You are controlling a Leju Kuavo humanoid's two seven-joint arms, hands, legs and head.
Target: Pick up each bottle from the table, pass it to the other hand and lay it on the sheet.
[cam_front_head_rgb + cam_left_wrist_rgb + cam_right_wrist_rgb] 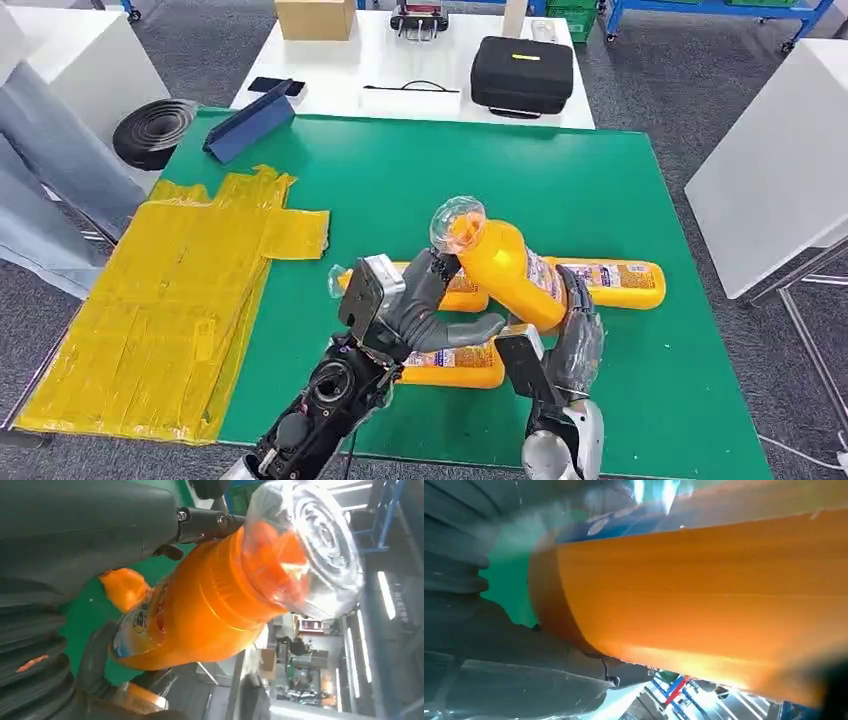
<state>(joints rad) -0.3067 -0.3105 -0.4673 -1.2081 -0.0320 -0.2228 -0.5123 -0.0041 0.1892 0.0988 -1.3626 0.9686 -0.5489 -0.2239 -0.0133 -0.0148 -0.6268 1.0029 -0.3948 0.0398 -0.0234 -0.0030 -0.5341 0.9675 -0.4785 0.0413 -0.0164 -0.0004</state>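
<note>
Both hands on one orange bottle: right hand grips its body, left hand touches the neck. Looks stiff but slick, so grab mid-body, not the clear cap.

the bottle in my grey right hand was orange with a clear cap and a blue-and-white label; the table was green, the sheet yellow.

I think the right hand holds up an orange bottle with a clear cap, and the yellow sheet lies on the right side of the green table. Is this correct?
Not quite. The yellow sheet lies on the left side of the green table, as the head view shows. The rest stands: the right hand holds up the orange bottle with its clear cap.
</note>
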